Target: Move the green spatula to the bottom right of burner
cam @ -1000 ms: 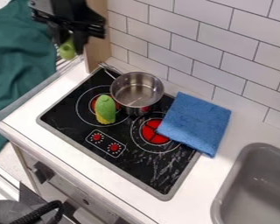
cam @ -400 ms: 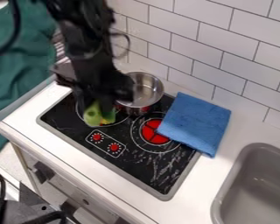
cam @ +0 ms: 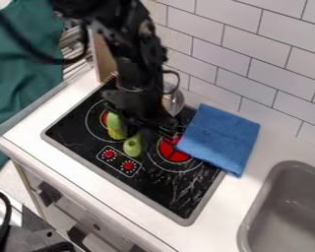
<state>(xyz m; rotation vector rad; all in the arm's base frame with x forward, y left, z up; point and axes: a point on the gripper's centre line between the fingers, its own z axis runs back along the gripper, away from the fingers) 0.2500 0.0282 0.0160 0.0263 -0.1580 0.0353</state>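
My gripper (cam: 145,132) hangs over the middle of the black stove top, between the two front burners, and is shut on the green spatula. The spatula's light green end (cam: 132,146) pokes out below the gripper, just right of the control knobs' upper edge; the rest of it is hidden by the gripper. To its right lies the red-centred burner (cam: 174,151), partly covered by the arm. On the left burner (cam: 94,129) rests a green and yellow corn-like toy, its top behind the gripper.
The metal pot (cam: 174,102) stands behind the arm, mostly hidden. A folded blue cloth (cam: 219,138) overlaps the stove's right edge. The grey sink (cam: 292,206) is at the lower right, and a tiled wall runs along the back.
From the upper left, my gripper has come down over the stove with the green spatula, passing the corn-like toy and ending farther right. The toy, pot and cloth look unmoved.
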